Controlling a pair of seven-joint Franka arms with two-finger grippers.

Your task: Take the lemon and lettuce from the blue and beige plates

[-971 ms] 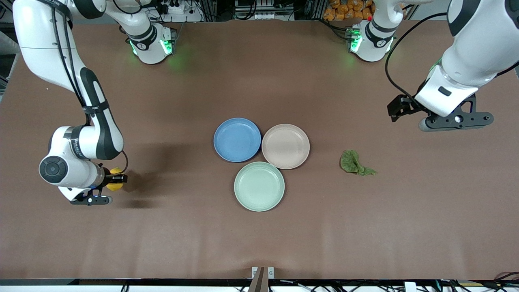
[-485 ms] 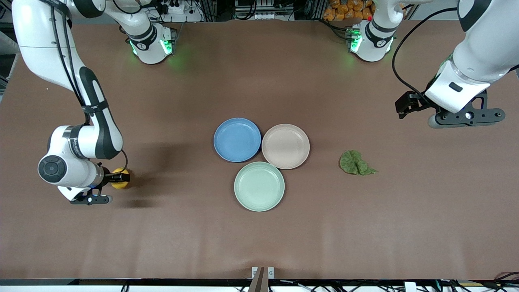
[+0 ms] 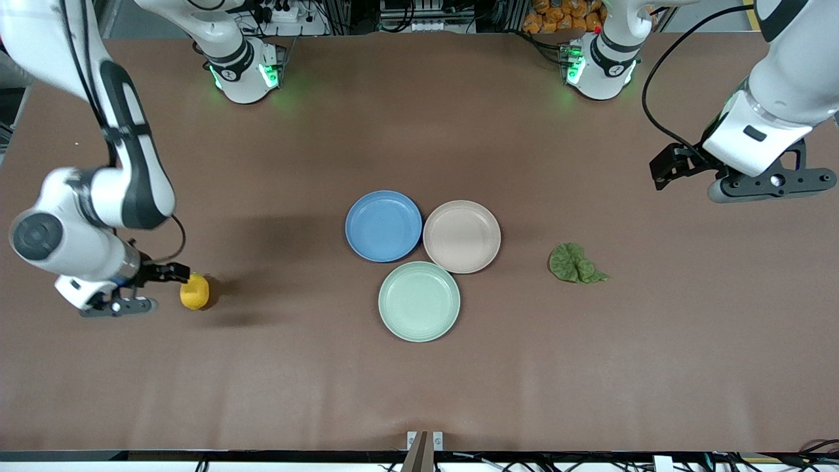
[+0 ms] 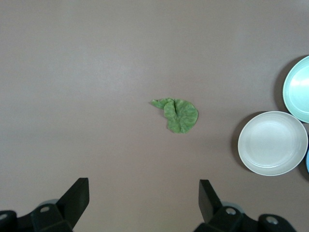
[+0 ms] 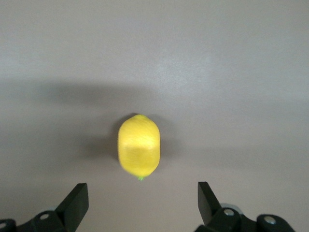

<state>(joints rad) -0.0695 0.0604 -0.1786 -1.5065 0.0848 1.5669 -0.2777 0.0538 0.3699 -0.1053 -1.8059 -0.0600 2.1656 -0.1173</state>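
The yellow lemon (image 3: 195,292) lies on the bare table toward the right arm's end; it also shows in the right wrist view (image 5: 138,145). The green lettuce leaf (image 3: 575,263) lies on the table toward the left arm's end and shows in the left wrist view (image 4: 177,114). The blue plate (image 3: 383,225) and the beige plate (image 3: 461,236) sit empty mid-table, touching each other. My right gripper (image 3: 121,305) (image 5: 142,200) is open and empty, up beside the lemon. My left gripper (image 3: 773,182) (image 4: 143,200) is open and empty, high over the table's end, well apart from the lettuce.
An empty pale green plate (image 3: 419,301) sits nearer the front camera, against the other two plates. The arms' bases (image 3: 246,72) (image 3: 600,65) stand along the table's back edge.
My right gripper opened, let go of the lemon and rose above the table; the lemon now rests on the table. My left gripper moved farther from the lettuce.
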